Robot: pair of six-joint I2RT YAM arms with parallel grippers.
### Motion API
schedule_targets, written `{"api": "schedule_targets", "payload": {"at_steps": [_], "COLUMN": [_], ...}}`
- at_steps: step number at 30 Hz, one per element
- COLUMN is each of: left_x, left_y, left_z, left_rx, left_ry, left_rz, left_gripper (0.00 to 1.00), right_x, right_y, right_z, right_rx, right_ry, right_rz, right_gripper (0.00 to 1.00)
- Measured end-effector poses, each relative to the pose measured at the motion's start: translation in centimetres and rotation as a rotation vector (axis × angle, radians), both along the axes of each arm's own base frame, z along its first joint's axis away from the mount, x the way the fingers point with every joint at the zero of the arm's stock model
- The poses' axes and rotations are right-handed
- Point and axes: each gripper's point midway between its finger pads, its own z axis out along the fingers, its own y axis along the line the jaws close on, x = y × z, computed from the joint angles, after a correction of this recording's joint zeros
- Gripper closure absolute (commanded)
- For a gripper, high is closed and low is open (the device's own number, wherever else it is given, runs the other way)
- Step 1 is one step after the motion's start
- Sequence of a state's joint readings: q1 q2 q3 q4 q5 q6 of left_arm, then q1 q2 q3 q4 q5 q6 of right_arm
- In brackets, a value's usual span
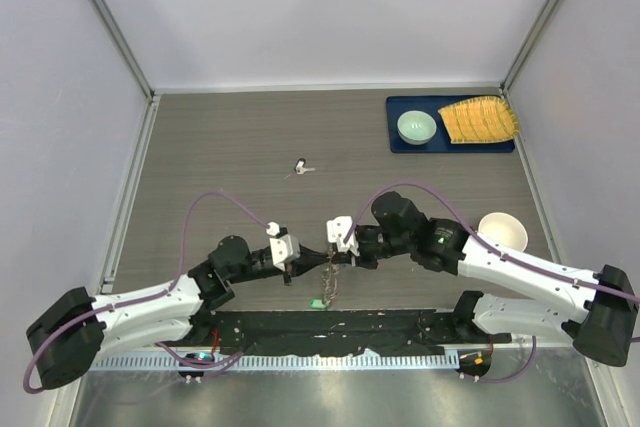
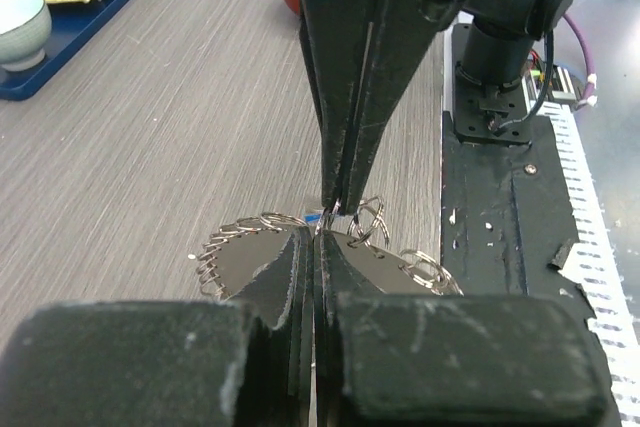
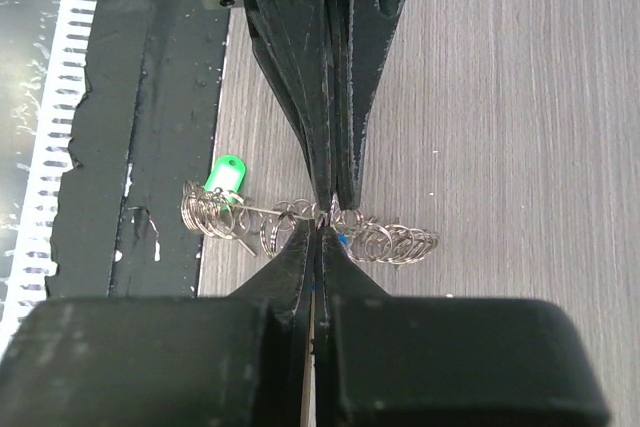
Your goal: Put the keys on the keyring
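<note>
Left gripper [image 1: 316,258] and right gripper [image 1: 336,255] both clamped fully shut on the bristly keyring [image 1: 328,283], tips nearly meeting at its rim. Green key [image 1: 318,303] at the keyring's near end, among its small rings. Another small key [image 1: 300,166] loose on the table [image 1: 200,147], well beyond the keyring.

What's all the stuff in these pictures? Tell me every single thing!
keyring: one, grey metal, near front edge, pinched by both grippers
green key: one, green head, among the keyring's small rings
loose key: one, dark head, alone mid-table
tray: one, navy, far right
green bowl: one, pale green, on the tray
yellow ridged thing: one, on the tray
white bowl: one, right side
black mat: one, front edge
left gripper: one, black, shut on the keyring
right gripper: one, black, shut on the keyring
</note>
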State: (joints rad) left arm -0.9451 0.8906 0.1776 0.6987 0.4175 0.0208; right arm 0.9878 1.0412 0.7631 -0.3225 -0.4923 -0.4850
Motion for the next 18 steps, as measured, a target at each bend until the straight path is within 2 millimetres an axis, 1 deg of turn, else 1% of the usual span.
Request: {"api": "schedule_targets", "payload": {"at_steps": [3,7,10,14,18], "left_x": [0.2,0.3,0.4,0.6,0.8], "left_y": [0.2,0.6,1.0,1.5,1.8], "left_z": [0.2,1.1,1.7,2.0,1.9], "left_rx": [-0.014,-0.051,-0.091,-0.150,-0.203], "left_ry": [0.042,0.095,0.124,0.158,0.189], "left_rz": [0.031,0.069,0.098,0.132,0.156], "left_gripper": [1.00,1.00,1.00,1.00,1.00], "right_x": [0.1,0.4,0.7,0.8,0.9], "right_y": [0.0,0.0,0.3,0.8,1.0], "right_z": [-0.1,-0.1,0.3,0.7,0.6], "right_rx": [-0.008,-0.017,0.000,0.022,0.062], "right_ry": [-0.020,-0.038,-0.056,-0.067,-0.065], "right_rz": [-0.008,-0.024,-0.029,-0.034,-0.058], "right_gripper": [0.99,0.99,0.99,0.99,0.99]}}
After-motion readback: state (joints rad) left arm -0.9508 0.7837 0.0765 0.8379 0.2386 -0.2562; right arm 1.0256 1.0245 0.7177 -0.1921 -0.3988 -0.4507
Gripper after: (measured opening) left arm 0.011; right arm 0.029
